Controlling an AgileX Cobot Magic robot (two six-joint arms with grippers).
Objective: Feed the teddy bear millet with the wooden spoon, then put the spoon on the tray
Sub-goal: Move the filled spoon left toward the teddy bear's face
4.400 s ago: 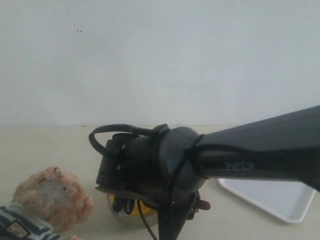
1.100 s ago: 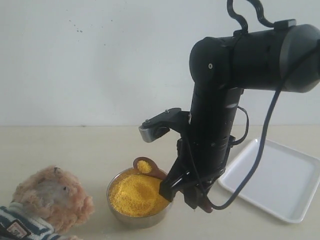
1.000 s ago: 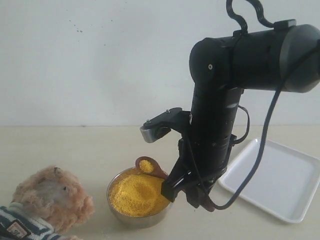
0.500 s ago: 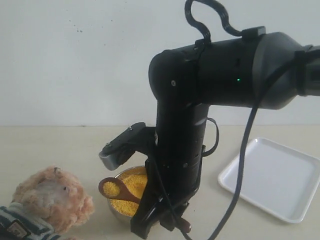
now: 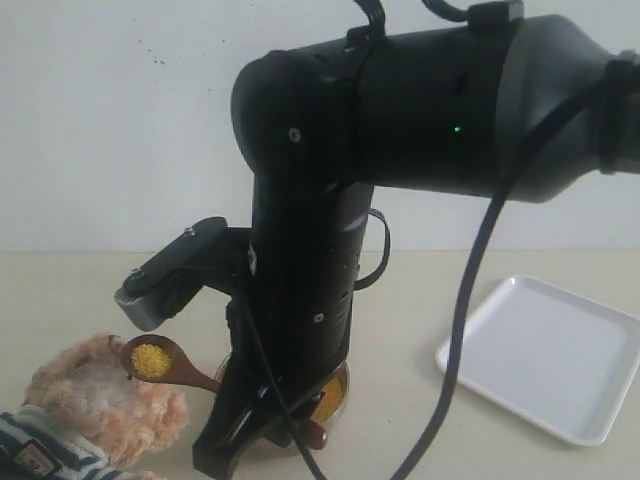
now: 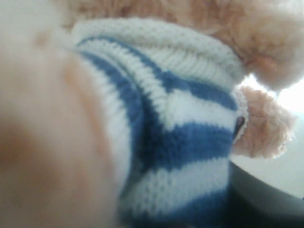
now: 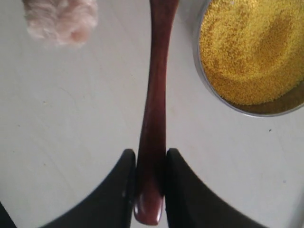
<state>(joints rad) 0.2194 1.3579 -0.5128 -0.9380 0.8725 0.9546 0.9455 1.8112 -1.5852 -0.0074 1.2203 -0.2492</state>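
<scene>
The teddy bear [image 5: 95, 400] sits at the lower left of the exterior view. The wooden spoon [image 5: 160, 362] carries a little millet [image 5: 151, 358] in its bowl, right at the bear's face. My right gripper [image 7: 151, 164] is shut on the end of the spoon handle [image 7: 154, 109]. More millet [image 7: 251, 52] fills the steel bowl [image 7: 266, 110], which the arm largely hides in the exterior view. The bear's striped shirt [image 6: 180, 137] fills the left wrist view, hiding my left gripper's fingers apart from a dark edge. The white tray [image 5: 545, 355] lies to the right.
The big black right arm [image 5: 400, 120] spans the exterior view and covers most of the table's middle. A fluffy bear paw [image 7: 59, 19] lies on the pale tabletop [image 7: 71, 118] beside the spoon handle. A white wall stands behind.
My right arm has swung left from over the steel bowl, carrying the spoon with its millet from the bowl's rim to the bear's face. The bear and tray have stayed put.
</scene>
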